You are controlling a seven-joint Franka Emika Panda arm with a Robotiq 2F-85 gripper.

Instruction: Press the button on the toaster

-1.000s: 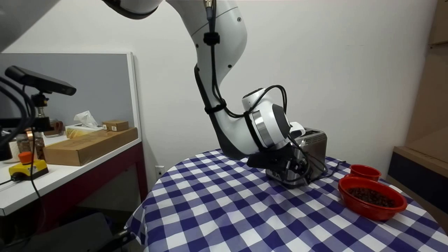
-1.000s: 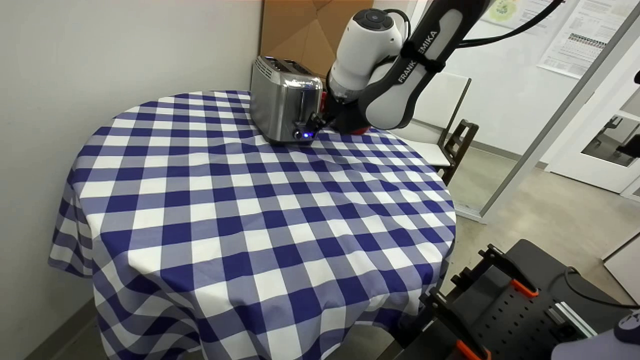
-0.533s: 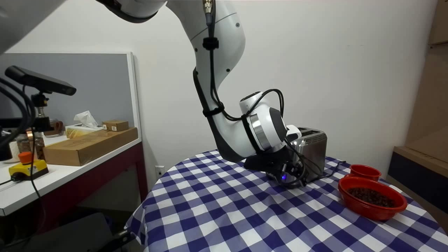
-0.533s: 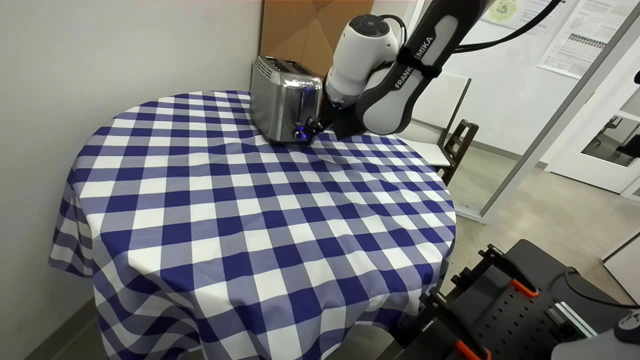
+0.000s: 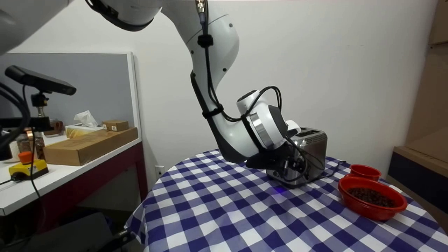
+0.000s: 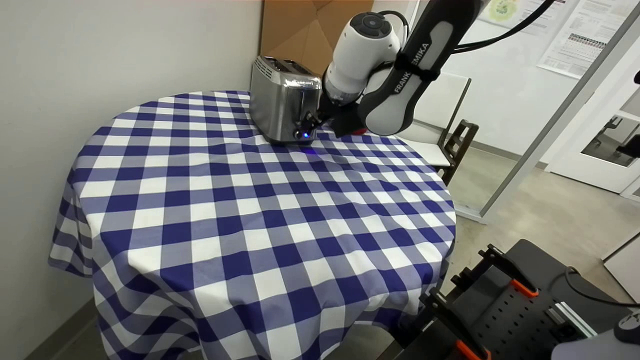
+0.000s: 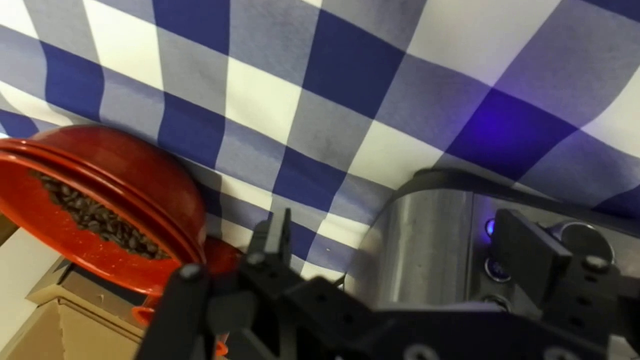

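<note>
The silver toaster (image 5: 315,150) stands on the checked cloth; it also shows in the other views (image 6: 280,105) (image 7: 430,245). Its control face has a blue-lit button (image 7: 489,227), which also shows in an exterior view (image 6: 306,135). Below it in the wrist view are a second round button (image 7: 496,270) and a partly hidden third one. A round dial (image 7: 582,241) is partly behind a finger. My gripper (image 7: 397,235) is open and empty. One finger is close in front of the buttons, the other beyond the toaster's side. I cannot tell whether the finger touches.
A red bowl (image 5: 372,197) of dark beans stands beside the toaster, with a red cup (image 5: 365,171) behind it. The toaster's black cord (image 5: 332,171) lies on the cloth. A wall is behind the toaster. A side desk (image 5: 70,168) holds cardboard boxes.
The arm moved down, then rose slightly. The finger that covered the lit button half a second ago sits a little higher, and a blue glow now falls on the cloth before the toaster.
</note>
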